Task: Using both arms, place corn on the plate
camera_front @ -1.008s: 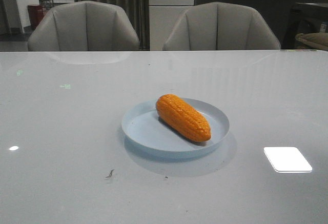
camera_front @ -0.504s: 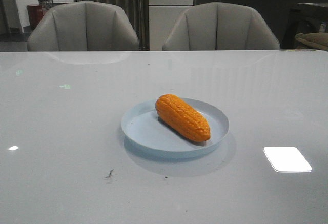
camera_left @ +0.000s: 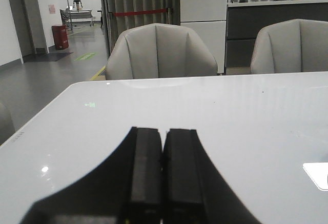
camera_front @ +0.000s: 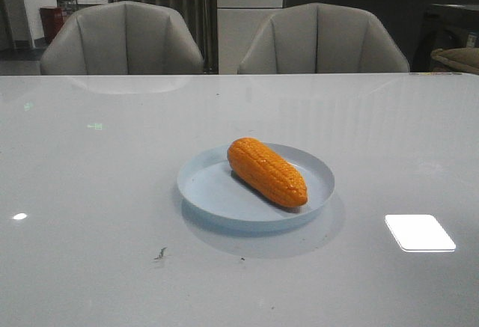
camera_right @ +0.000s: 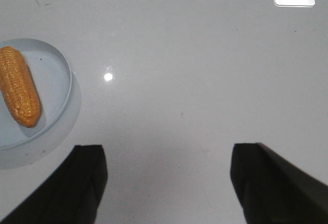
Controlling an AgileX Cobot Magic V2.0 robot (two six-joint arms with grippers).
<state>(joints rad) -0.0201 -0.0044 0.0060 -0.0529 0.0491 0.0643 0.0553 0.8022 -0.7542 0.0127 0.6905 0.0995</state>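
The left gripper (camera_left: 163, 172) is clenched, its two black fingers (camera_left: 145, 167) pressed flat together with nothing between them; it hangs level above the white table (camera_left: 246, 116) and faces two grey chairs (camera_left: 161, 51), with neither corn nor plate in its wrist view. The right gripper (camera_right: 166, 180) is released, its fingers (camera_right: 82, 183) spread wide over bare tabletop and holding nothing. Neither arm appears in the front view, so both stand clear of the middle of the table.

The corn (camera_front: 267, 171) lies on its side inside the pale blue plate (camera_front: 206, 192), running diagonally from the far left of the plate to the near right rim, its tapered end toward the robot. In the right wrist view the corn (camera_right: 19, 85) and plate (camera_right: 61, 75) sit well apart from the open fingers, off to one side of them.

The corn lies on the plate as it did before, and both arms are still. Both grippers are raised and away from the plate, so that no finger nudges the rim or rolls the cob, which rests close to the near edge. A bright rectangular reflection (camera_front: 420, 232) lies on the table to the right of the plate.
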